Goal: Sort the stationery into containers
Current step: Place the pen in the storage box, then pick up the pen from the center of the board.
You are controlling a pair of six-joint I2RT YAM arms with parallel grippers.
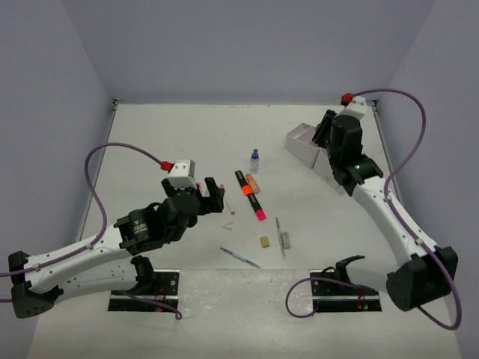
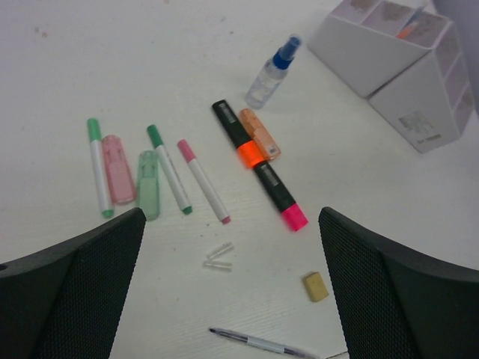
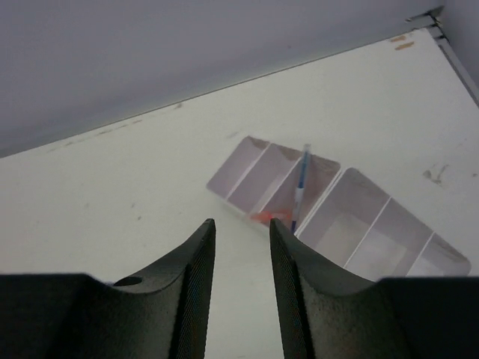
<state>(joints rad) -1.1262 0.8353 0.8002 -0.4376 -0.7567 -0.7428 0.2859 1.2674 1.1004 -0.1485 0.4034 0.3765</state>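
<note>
— White table (image 1: 150, 142), top view: where's the stationery?
— Mid-table: marker (image 1: 251, 196), bottle (image 1: 254, 159); the organizer (image 1: 303, 142) sits near the far right corner.
— Left wrist?
— My left gripper (image 2: 230, 215) gapes wide, empty, marker ahead.
— Right wrist?
— My right gripper (image 3: 241, 223) is barely parted, empty; blue pen (image 3: 301, 183) in the organizer.

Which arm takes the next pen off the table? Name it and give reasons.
Left. The left gripper hangs open right beside the loose pens and black marker. The right gripper is up over the white organizer, away from everything loose.
</note>
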